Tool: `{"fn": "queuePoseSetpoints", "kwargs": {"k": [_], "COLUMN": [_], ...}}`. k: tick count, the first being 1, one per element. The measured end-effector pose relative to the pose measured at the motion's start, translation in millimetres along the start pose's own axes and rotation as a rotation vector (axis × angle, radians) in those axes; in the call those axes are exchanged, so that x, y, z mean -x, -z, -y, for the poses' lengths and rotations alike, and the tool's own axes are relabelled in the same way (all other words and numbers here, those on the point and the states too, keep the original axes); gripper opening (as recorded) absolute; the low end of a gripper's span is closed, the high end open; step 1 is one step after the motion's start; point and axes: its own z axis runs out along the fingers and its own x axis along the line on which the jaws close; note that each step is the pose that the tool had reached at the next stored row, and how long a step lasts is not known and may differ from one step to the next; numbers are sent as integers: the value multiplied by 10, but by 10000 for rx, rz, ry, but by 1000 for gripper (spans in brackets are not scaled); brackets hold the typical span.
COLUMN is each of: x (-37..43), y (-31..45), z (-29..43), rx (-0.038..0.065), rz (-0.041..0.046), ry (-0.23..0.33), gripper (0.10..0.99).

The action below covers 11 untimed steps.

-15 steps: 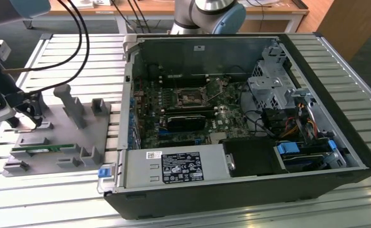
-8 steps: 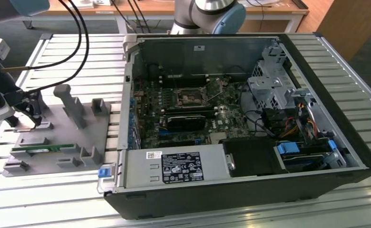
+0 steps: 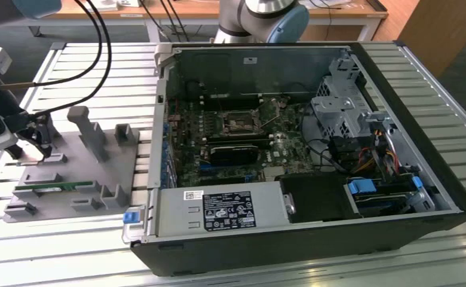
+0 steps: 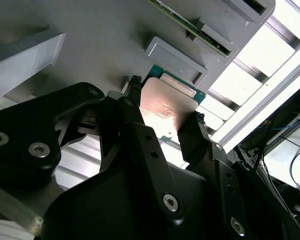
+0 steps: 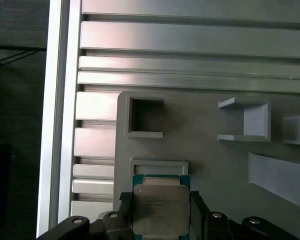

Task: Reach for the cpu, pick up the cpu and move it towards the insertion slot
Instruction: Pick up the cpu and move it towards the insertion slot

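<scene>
Cpu [image 5: 159, 210], flat and square, shiny silver top with a green rim, sits between my gripper [image 5: 160, 201] and its black fingers [image 5: 124, 201]. They seem clamped on its sides, over the smooth grey tray [image 5: 210, 170] at the exterior view's left.

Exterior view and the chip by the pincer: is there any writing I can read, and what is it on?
Black label on the silver box in the computer case: print too small to read.
White sticker on the case's back wall: too small to read.
On the cpu, first wrist view: faint print, too blurred to read.
</scene>
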Motion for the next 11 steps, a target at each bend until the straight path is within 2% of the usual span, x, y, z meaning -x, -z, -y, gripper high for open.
{"fn": "queuePoseSetpoints", "kwargs": {"k": [11], "x": [0], "y": [28], "z": [-1], "rx": [-2], "rz": [-4], "ry": [0], "gripper": [541]}}
